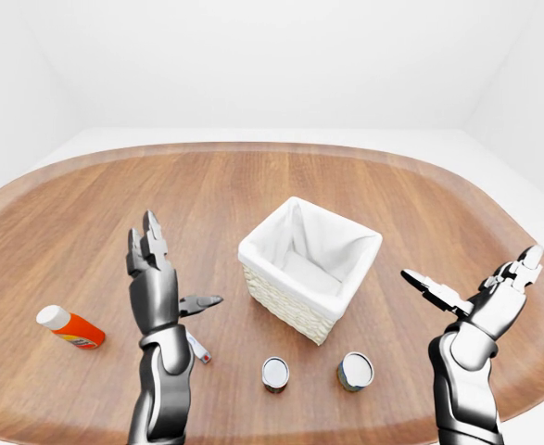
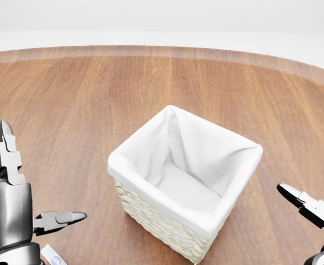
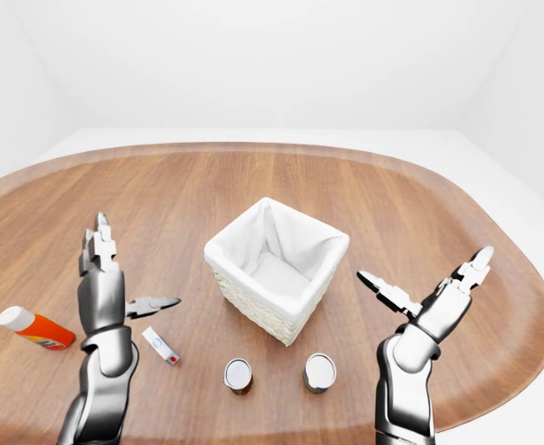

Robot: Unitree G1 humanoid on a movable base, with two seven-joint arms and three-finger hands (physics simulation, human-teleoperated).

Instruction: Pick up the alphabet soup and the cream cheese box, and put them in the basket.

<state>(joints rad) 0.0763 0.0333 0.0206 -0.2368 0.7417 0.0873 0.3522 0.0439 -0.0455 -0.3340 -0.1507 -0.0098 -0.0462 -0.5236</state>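
Nothing done: basket [image 2: 150, 160] empty, both hands [image 3: 114, 287] [image 3: 424, 297] spread, holding nothing; box [image 3: 161, 346] just below-right of L hand, cans [image 3: 238, 374] untouched.

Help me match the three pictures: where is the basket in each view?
Left-eye view: basket sits just right of centre, between the raised hands.
Head view: basket fills the lower middle, seen much closer.
Right-eye view: basket sits at centre, slightly further left than in the left-eye view.
Shared landmark: the wooden table with its curved far edge.
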